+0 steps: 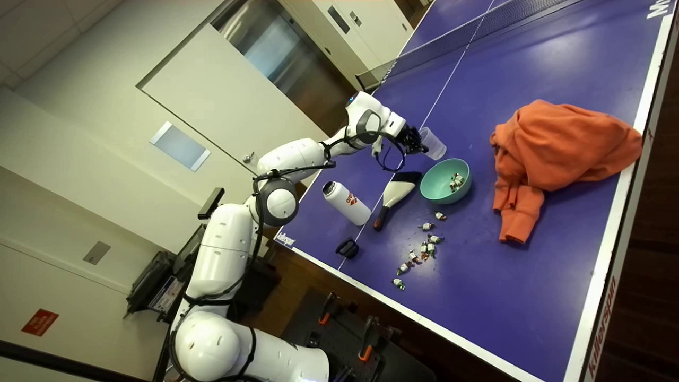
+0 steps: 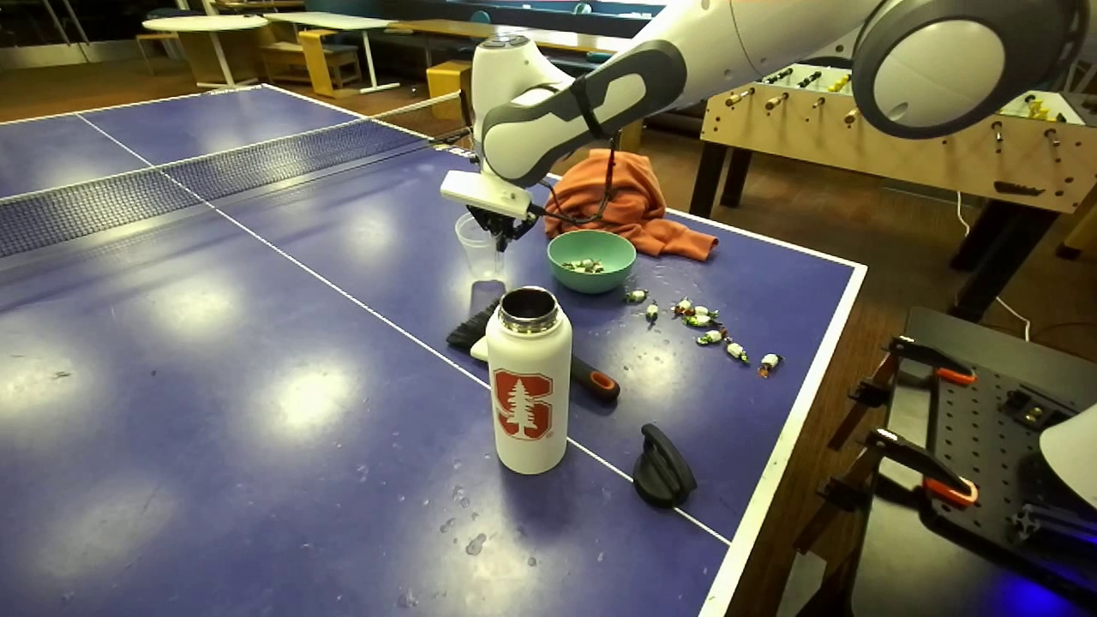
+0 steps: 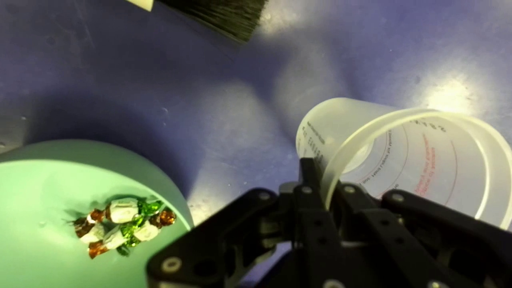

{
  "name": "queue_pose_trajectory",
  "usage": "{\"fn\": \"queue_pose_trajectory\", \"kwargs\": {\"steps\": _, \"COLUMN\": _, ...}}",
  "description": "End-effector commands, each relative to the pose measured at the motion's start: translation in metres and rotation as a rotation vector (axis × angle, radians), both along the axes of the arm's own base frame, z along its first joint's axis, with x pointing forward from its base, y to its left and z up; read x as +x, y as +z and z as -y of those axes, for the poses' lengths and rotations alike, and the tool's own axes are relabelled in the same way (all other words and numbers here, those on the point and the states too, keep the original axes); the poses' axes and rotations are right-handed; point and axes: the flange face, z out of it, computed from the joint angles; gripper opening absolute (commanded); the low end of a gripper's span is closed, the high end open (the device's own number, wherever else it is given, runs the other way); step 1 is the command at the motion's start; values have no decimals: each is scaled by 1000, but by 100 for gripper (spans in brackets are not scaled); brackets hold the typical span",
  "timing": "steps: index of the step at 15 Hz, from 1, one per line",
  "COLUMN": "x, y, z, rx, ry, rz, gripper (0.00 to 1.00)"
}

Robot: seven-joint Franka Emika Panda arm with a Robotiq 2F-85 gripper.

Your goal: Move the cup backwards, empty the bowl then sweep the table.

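tool state: the black two-fingered tool (image 3: 327, 188) is grasping the translucent plastic cylindrical cup (image 3: 408, 156), pinching its wall at the rim. the cup is being held close to upright, near but apart from the round, shallow teal-green bowl (image 1: 436, 183); cannot tell whether the cup's base is touching the dark blue, white-lined table-tennis bench (image 1: 493, 313). the bowl is resting on the bench, holding several sweets (image 3: 124, 210) in white, green and amber wrappers. similar loose sweets (image 2: 710, 338) are lying in a trail beside it. the white-and-black bristled brush (image 1: 398, 192) is lying near the bowl. the white cylindrical bottle (image 2: 531, 390) with a red emblem is standing open. the black looped lid (image 2: 664, 467) is lying across a white line. the crumpled orange cloth (image 1: 562, 148) is reaching the bench edge.
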Motion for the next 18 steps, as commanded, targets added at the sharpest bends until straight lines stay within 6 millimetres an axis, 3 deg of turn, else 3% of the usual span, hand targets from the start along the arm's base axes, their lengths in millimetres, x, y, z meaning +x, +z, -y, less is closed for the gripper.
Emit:
{"fn": "queue_pose_trajectory", "kwargs": {"steps": 1, "x": 5, "y": -7, "z": 0, "rx": 33, "ry": -6, "rz": -10, "gripper": 1}}
{"fn": "queue_pose_trajectory", "kwargs": {"steps": 2, "x": 5, "y": -9, "z": 1, "rx": 37, "ry": -7, "rz": -10, "gripper": 1}}
{"fn": "queue_pose_trajectory", "kwargs": {"steps": 3, "x": 5, "y": -12, "z": 1, "rx": 39, "ry": -9, "rz": -14, "gripper": 29}}
{"fn": "queue_pose_trajectory", "kwargs": {"steps": 5, "x": 6, "y": -9, "z": 0, "rx": 41, "ry": -5, "rz": -7, "gripper": 37}}
{"fn": "queue_pose_trajectory", "kwargs": {"steps": 13, "x": 4, "y": 41, "z": -4, "rx": 44, "ry": 29, "rz": -15, "gripper": 98}}
{"fn": "queue_pose_trajectory", "kwargs": {"steps": 18, "x": -3, "y": 79, "z": 4, "rx": 0, "ry": 91, "rz": -60, "gripper": 100}}
